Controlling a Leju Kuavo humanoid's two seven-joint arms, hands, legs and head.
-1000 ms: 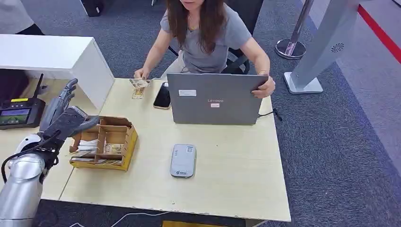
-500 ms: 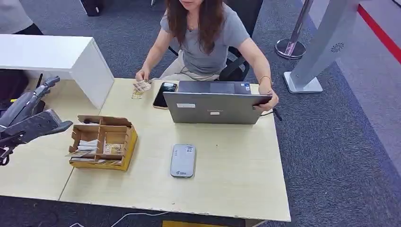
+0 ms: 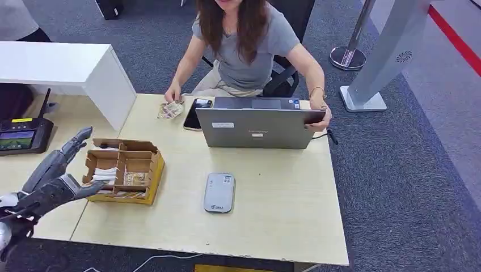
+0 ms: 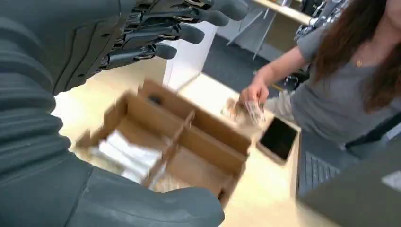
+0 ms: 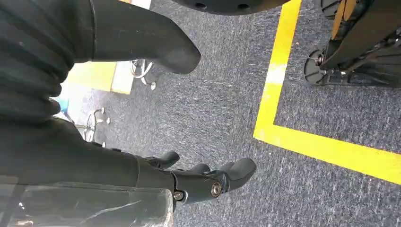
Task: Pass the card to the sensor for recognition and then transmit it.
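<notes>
box [image 3: 126,170]: brown cardboard | table [image 3: 272,221]: pale smooth wood | laptop [image 3: 258,128]: matt grey

L hand [image 3: 54,178] dropped lower beside cardboard box [image 3: 125,170], fingers spread; person [image 3: 249,45] pushed laptop [image 3: 258,122] lid back.

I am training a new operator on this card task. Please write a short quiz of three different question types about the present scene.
1. True or false: the left hand holds a card.
2. What lies nearest the person's hand: (a) cardboard divider box, (b) black phone, (c) grey card reader?
3. Fill in: the grey laptop lid is held by the person's other ____.

Key: 1 false, it is open beside the box; 2 b; 3 hand.
</notes>
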